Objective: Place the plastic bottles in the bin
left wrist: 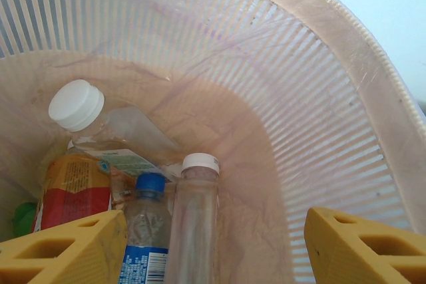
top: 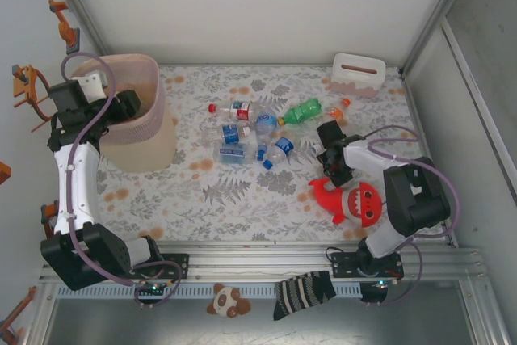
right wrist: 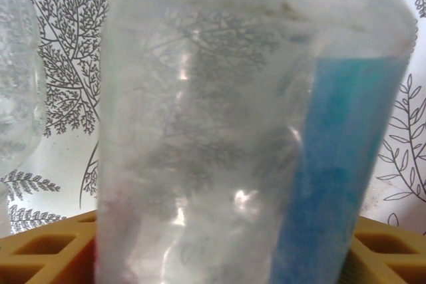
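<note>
Over on the right half of the desk (top: 242, 208), the right pincer (right wrist: 223, 251) is down low with a clear bottle (right wrist: 200, 118) carrying a blue label between its fingers. From the wrist view the bottle's length runs straight ahead from the pincer, so the jaws cross its narrow width, one on each flank. Both sides of the bottle meet the fingers, but I cannot tell whether they are pinching it or only resting against it.

What the next move hangs on, to my eye, is where the bin (top: 149, 143) stands. It is at the far left of the desk, well apart from this bottle, with the loose bottles (top: 250, 131) lying between the two. The left arm is by far the nearer one. The left pincer (left wrist: 213, 251) hangs over the bin's mouth, jaws wide with nothing between them, looking down on several bottles lying at the bottom.

So the right arm has a long sideways reach to the left, over the loose bottles, before this bottle can drop in.
</note>
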